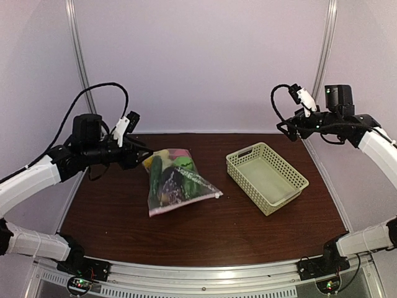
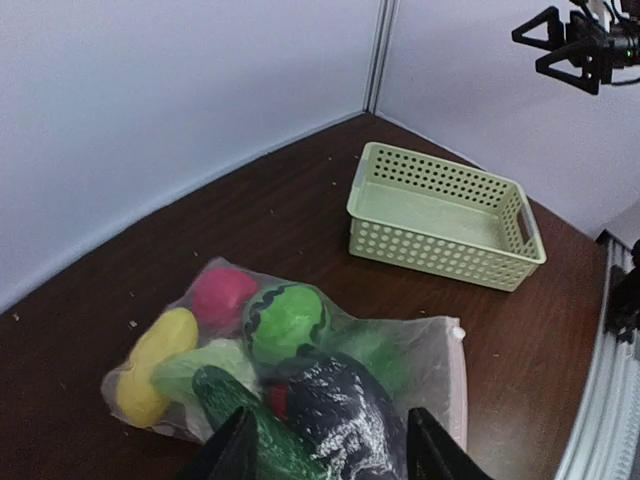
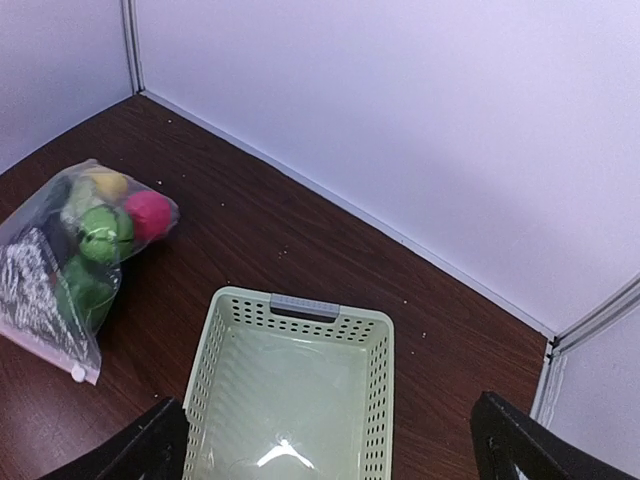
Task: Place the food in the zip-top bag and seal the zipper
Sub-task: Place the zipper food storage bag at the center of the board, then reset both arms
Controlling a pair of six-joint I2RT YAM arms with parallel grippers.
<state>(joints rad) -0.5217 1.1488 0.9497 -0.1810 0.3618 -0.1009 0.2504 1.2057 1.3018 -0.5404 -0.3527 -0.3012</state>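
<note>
soft, even overhead light is washing all views, glaring on the floor of the pale green lattice plastic basket [image 3: 280, 455] and glinting off the clear crinkly plastic bag [image 2: 437, 368].

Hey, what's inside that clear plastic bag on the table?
Through the zip-top bag: a red-pink ball, a yellow piece, a striped green round piece, a green cucumber and a purple eggplant. Whatever lies beneath them is covered.

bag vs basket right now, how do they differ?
The zip-top bag is clear crinkly plastic; the basket is pale green lattice. The bag is stuffed with toy food; the basket is empty. The bag lies left of centre, the basket right. Both rest on the table.
</note>
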